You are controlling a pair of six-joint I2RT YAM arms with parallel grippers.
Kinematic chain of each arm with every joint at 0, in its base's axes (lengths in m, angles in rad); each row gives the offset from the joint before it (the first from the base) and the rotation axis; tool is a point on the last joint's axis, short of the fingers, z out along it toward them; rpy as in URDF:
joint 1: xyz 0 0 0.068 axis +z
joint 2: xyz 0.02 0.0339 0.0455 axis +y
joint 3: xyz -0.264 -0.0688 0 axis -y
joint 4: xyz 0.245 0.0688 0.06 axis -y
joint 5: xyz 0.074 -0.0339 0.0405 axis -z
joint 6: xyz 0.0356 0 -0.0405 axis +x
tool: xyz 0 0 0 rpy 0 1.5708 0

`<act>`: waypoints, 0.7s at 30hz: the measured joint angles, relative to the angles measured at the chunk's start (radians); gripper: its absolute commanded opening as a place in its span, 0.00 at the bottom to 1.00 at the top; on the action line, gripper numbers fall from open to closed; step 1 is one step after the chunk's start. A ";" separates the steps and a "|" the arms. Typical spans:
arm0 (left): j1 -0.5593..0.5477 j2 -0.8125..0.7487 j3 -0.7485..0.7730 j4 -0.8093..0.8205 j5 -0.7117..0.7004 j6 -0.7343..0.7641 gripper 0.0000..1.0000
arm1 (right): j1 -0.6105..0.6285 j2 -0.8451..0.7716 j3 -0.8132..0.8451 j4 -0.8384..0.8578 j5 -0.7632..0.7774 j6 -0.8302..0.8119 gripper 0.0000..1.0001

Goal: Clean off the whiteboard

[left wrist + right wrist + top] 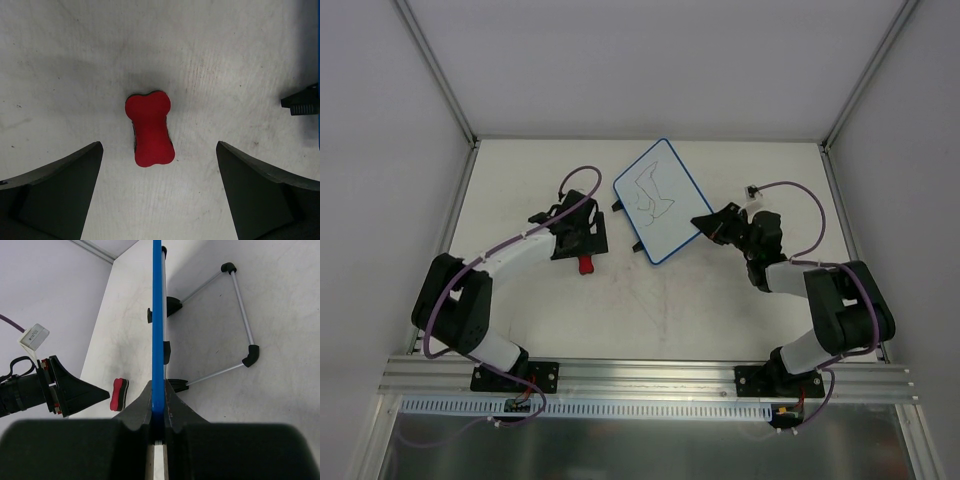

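Note:
The whiteboard [655, 200], white with a blue rim and dark scribbles, lies askew at the table's middle back, with two black tabs on its left edge. My right gripper [705, 225] is shut on its right lower edge. The right wrist view shows the blue rim [157, 315] edge-on, pinched between the gripper [157, 400]. A red bone-shaped eraser [585, 265] lies on the table left of the board. My left gripper [588, 245] hovers over it, open and empty. In the left wrist view the eraser [149, 131] lies between the spread fingertips [90, 155].
A wire stand [235, 325] with black ends shows behind the board. A black tab [302, 100] of the board is at the right edge of the left wrist view. White walls enclose the table on three sides. An aluminium rail [640, 375] runs along the front.

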 measured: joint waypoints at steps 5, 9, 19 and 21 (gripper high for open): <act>0.000 0.072 0.032 0.001 -0.015 0.000 0.96 | 0.000 -0.013 0.000 -0.021 0.005 0.000 0.00; 0.000 0.127 0.044 -0.005 -0.018 0.000 0.93 | 0.003 -0.023 0.000 -0.035 0.011 0.000 0.00; 0.000 0.147 0.061 -0.013 -0.018 0.000 0.87 | 0.021 -0.035 0.016 -0.076 0.026 -0.004 0.00; 0.000 0.147 0.063 -0.013 -0.018 -0.001 0.86 | 0.022 -0.035 0.022 -0.083 0.023 -0.008 0.00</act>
